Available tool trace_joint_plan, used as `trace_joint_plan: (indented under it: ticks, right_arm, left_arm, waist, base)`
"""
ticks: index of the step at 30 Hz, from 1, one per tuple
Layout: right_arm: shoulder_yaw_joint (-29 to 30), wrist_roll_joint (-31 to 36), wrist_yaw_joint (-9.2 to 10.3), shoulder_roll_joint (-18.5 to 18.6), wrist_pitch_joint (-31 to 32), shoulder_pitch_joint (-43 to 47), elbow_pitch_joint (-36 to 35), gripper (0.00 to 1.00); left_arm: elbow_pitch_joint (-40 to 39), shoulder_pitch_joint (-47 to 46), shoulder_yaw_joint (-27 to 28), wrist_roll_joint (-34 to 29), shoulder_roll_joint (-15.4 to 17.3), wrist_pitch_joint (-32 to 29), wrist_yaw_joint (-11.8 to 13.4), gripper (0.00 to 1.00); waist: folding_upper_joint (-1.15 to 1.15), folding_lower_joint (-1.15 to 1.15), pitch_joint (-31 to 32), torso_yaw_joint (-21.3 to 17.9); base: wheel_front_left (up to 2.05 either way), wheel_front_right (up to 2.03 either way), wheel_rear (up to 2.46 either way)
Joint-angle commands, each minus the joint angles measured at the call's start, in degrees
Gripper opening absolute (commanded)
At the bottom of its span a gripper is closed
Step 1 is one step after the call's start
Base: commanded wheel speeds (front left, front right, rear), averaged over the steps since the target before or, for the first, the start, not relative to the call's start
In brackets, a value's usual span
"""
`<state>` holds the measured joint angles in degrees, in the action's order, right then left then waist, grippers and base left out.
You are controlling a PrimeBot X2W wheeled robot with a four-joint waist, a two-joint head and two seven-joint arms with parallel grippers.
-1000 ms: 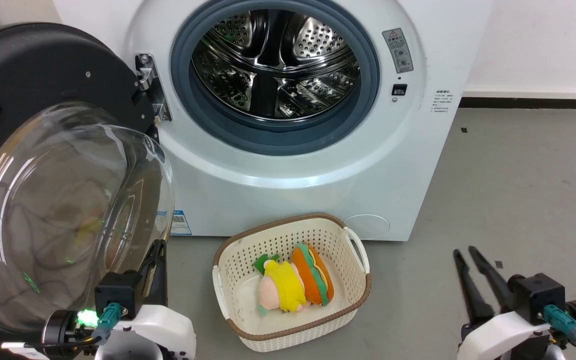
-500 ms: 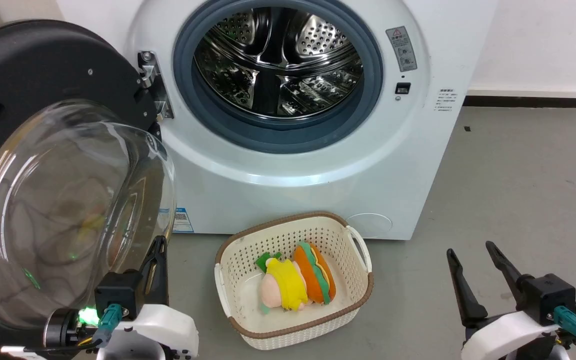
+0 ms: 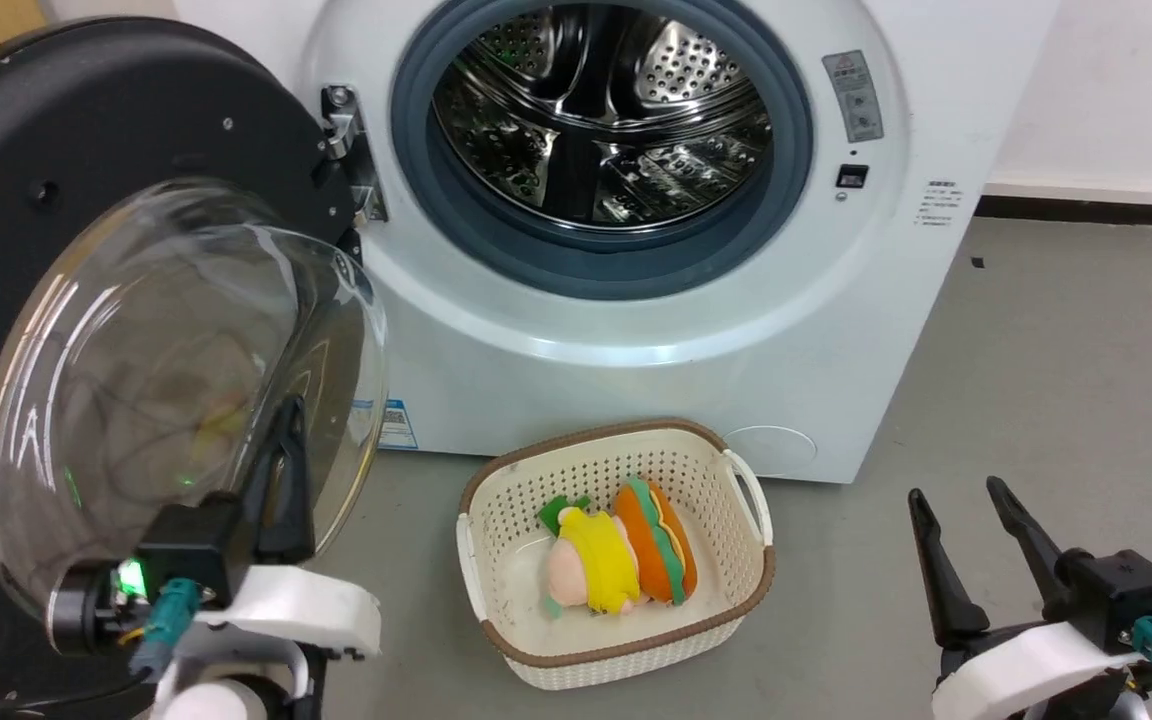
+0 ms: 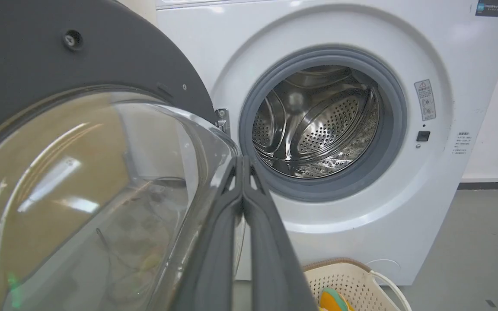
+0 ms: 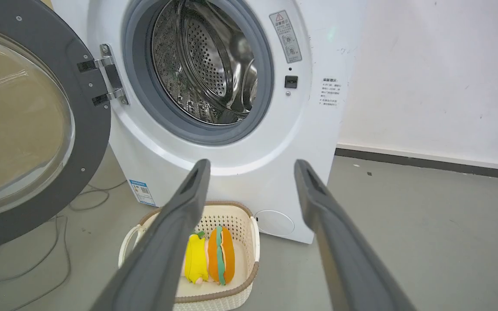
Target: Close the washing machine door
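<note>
While the washing machine door point(image 3: 86, 120) hangs wide open on its hinge point(image 3: 346, 150), its black disc stands at the left of the washing machine point(image 3: 636, 350), with the clear domed bowl point(image 3: 166, 380) bulging toward the head camera. The grey gasket point(image 3: 586, 275) and the perforated steel drum point(image 3: 606, 110) are exposed.

Left pincer point(image 3: 288, 420): both fingers are pressed together with no gap and nothing between them. In the head view they point upward across the lower right edge of the glass bowl. In the left wrist view the joined tips lie just beside the bowl's rim. Whether they touch the glass cannot be told.

Right pincer point(image 3: 956, 492): the fingers are spread wide apart and hold nothing. It sits low at the right above the grey floor point(image 3: 1056, 380), well apart from the door and the machine.

A cream perforated basket point(image 3: 626, 665) with a brown rim rests on the floor just in front of the machine, below the porthole. Inside it, a yellow plush toy point(image 3: 598, 560) and an orange-and-green hot-dog-shaped plush toy point(image 3: 661, 550) lie side by side, touching. A small blue label point(image 3: 396, 425) is fixed to the machine's lower left front.
</note>
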<state>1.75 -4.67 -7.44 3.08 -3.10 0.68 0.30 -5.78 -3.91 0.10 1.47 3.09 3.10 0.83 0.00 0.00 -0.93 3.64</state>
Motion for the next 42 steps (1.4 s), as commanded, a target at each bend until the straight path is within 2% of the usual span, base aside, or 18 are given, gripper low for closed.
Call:
trace_joint_plan:
  ticks: [1, 10, 21, 35, 42]
  right_arm:
    - [0.2, -0.4, -0.01, -0.1, -0.5, -0.3, 0.0, 1.0]
    - [1.0, -1.6, -0.01, -0.1, -1.6, -0.3, 0.8, 1.0]
    - [2.2, -3.0, -0.02, -0.1, -2.9, -0.6, 2.3, 1.0]
    - [3.9, -4.8, -0.02, -0.1, -4.5, -1.1, 4.4, 1.0]
    - [4.7, -5.7, -0.03, -0.1, -5.4, -1.4, 5.8, 1.0]
  left_arm:
    - [-0.7, -1.3, 0.3, 0.4, 0.3, 0.5, -0.1, 0.0]
    - [-4.4, -5.8, 4.7, 4.6, 0.5, 1.6, -1.8, 0.0]
    - [-6.2, -11.8, 12.1, 9.6, 3.1, 2.9, -3.2, 0.0]
    - [-0.8, -17.4, 22.1, 18.6, 9.1, 1.3, -3.7, 0.0]
    - [6.7, -19.2, 25.8, 25.7, 11.5, -5.2, -3.0, 0.0]
  waist:
    - [0.0, 0.0, -0.1, 0.2]
    - [0.0, 0.0, -0.8, 2.8]
    - [0.0, 0.0, -2.0, 6.2]
    - [0.0, 0.0, -3.8, 10.3]
    - [0.0, 0.0, -4.7, 12.4]
  base:
    - [0.0, 0.0, 0.0]
    - [0.0, 0.0, 0.0]
    - [0.0, 0.0, 0.0]
    - [0.0, 0.0, 0.0]
    - [0.0, 0.0, 0.0]
